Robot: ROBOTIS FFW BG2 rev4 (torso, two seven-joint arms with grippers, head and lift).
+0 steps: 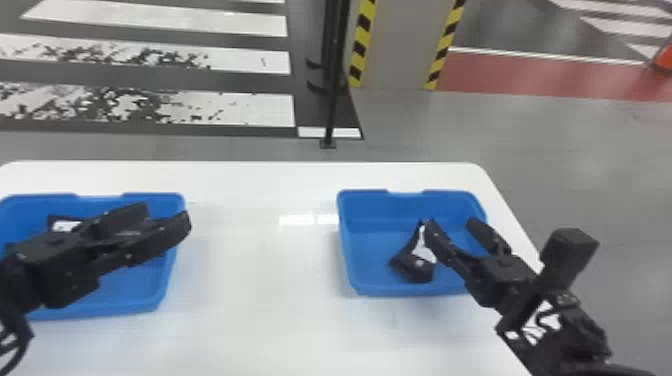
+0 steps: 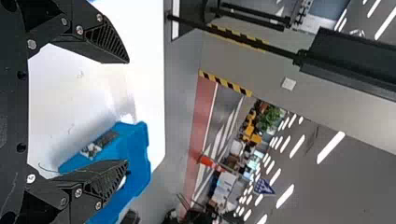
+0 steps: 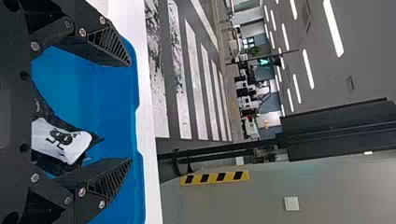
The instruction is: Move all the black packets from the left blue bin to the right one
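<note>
With the flat black fingers (image 1: pixel 160 234) of the left gripper (image 1: pixel 164 216) and right gripper (image 1: pixel 450 224) spread and empty, grip the white-labelled black packet (image 1: pixel 64 226) left of the left fingers, in the left blue plastic bin (image 1: pixel 100 311), mid-body, as likely light, pliable film; a second packet (image 1: pixel 412 270) lies beneath the right fingers, above the white worktop (image 1: pixel 265 275) and grey floor (image 1: pixel 575 165).

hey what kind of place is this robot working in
Probably an indoor industrial or robot-testing hall. Yellow-and-black hazard stripes edge an upright surface, broad white stripes are painted across the grey floor, and strip lights line the ceiling.
</note>
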